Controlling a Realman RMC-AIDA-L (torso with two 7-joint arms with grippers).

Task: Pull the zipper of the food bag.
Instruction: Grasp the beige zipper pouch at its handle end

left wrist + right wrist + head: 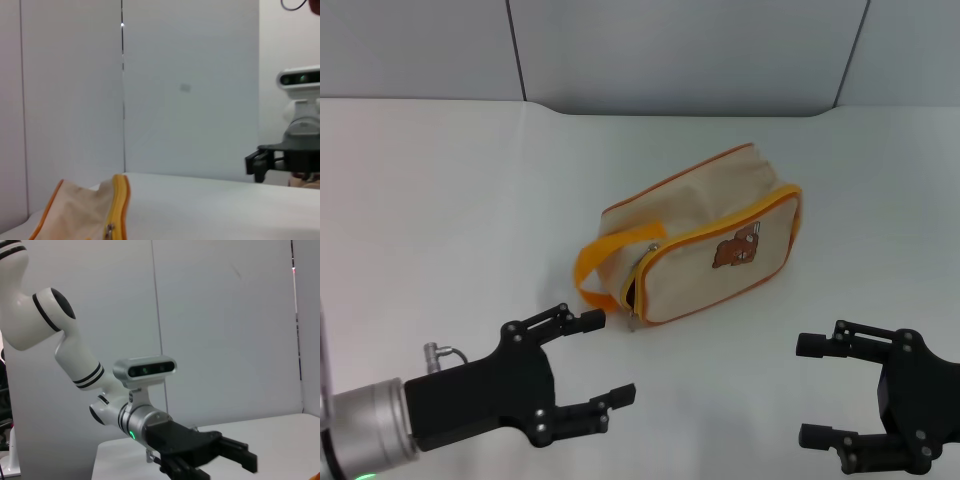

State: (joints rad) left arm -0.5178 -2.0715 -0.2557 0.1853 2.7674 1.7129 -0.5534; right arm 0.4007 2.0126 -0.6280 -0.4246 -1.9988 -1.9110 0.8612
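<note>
The food bag [705,237], beige canvas with orange-yellow piping and a brown bear print, lies on the white table in the middle of the head view. Its strap loop [605,255] sticks out toward my left. The zipper [720,222] runs along the front top edge, and its silver pull tab [633,319] hangs at the bag's left end, where the bag gapes slightly. My left gripper [603,358] is open, just in front of the pull tab, not touching. My right gripper [810,390] is open, nearer me at the right. The bag's end also shows in the left wrist view [80,212].
The white table [440,200] reaches back to a grey panel wall [670,50]. In the left wrist view the right gripper [260,162] shows far off. In the right wrist view the left arm [75,365] and its gripper [220,460] show.
</note>
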